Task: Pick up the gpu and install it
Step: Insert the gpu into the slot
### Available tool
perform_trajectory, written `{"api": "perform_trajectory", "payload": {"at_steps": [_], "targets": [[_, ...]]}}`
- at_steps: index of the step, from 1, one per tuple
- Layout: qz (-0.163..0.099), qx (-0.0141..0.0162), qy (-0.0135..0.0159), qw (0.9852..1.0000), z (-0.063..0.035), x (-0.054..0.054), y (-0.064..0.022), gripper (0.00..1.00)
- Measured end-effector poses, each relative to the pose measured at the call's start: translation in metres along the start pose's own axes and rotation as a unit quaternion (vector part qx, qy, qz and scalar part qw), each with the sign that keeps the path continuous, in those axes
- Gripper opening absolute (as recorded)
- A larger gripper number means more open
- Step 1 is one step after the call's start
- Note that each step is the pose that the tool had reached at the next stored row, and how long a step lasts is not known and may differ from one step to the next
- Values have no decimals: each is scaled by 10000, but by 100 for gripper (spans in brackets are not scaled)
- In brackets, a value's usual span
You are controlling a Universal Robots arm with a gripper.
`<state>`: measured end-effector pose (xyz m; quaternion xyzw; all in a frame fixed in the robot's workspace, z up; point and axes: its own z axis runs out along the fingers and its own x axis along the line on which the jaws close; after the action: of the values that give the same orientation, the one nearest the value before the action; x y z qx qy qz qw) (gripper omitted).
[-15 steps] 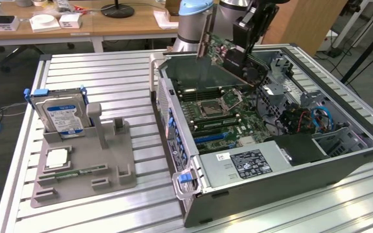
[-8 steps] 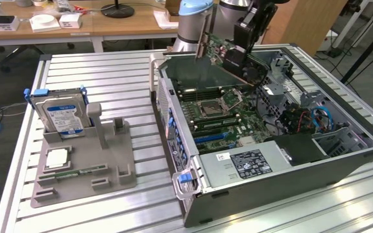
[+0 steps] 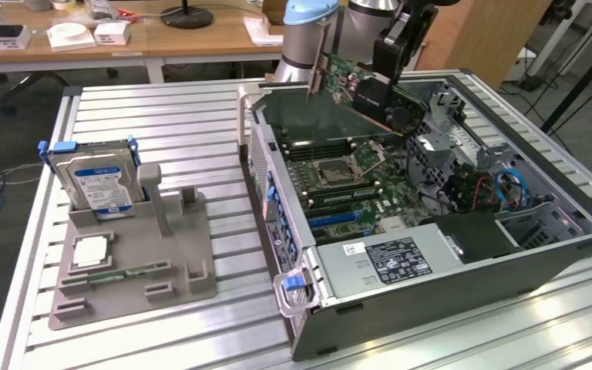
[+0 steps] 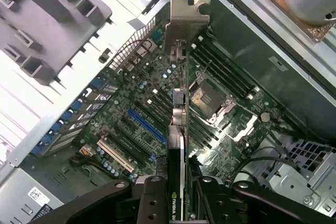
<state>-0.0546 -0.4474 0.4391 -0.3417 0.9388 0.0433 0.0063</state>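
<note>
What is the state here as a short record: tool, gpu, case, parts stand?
tool: shut on the gpu, above the open computer case
gpu: held on edge in the air over the motherboard, not seated in a slot
computer case: open, board facing up
grey stand: on the exterior view's left, holds the hard drive upright

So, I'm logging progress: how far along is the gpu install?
Done: the gpu is picked up, clamped in the gripper. In hand: it hangs edge-down over the motherboard. Left: seating it; no slot holds it yet.
</note>
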Motion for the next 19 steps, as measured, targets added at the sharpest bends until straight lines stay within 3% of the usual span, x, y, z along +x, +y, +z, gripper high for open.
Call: {"api": "perform_trajectory", "payload": {"at_steps": [19], "targets": [[-578, -24, 45, 9983, 0, 0, 0, 26]]}}
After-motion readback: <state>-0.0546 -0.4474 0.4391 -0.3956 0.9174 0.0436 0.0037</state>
